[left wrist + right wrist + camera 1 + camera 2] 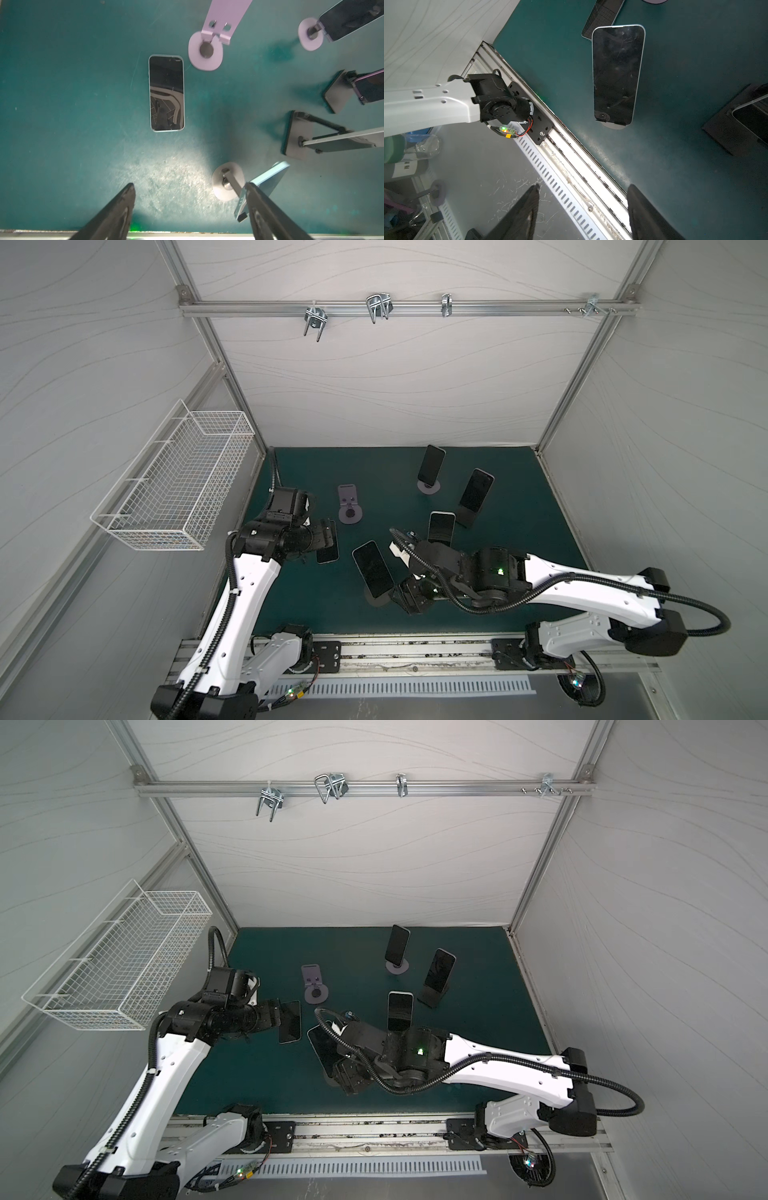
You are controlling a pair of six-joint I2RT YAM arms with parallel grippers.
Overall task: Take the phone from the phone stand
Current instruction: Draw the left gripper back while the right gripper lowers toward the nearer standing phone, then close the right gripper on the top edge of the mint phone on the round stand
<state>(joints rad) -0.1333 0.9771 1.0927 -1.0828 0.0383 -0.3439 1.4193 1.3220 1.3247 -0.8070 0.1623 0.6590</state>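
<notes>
As counted from above, phones: five dark-screened slab phones on the dark green mat (519, 572)
Stands: five; two lilac with round bases, one grey with a round base, two dark with rectangular bases
Hooks: four metal hook clusters (378, 308) on the back rail
Basket: one white wire basket (178, 485) hung on the left wall; through its mesh only wall shows
Stand contents: four stands carry one phone each, screens leaning back
Back: far lilac stand (429, 488) holds the back phone (431, 466)
Right: outer dark stand (465, 520) holds the purple-edged phone (476, 495)
Middle: inner dark stand (295, 135) holds the middle phone (441, 526)
Front: grey round-based stand (226, 182) holds the front phone (372, 568), its back pale blue in the left wrist view
Fifth stand: near lilac stand (349, 506) carries no phone
Fifth phone: flat phone (166, 93) lies screen-up on the mat, just beside the near lilac stand's base
Left gripper (189, 185): fingers spread apart with nothing between them, above the mat near the flat phone; it partly covers that phone in both top views
Right gripper (583, 187): fingers parted with nothing between them, over the mat's front edge and the metal front rail (571, 145); in a top view it sits low, just beside the grey round-based stand, apart from the front phone
</notes>
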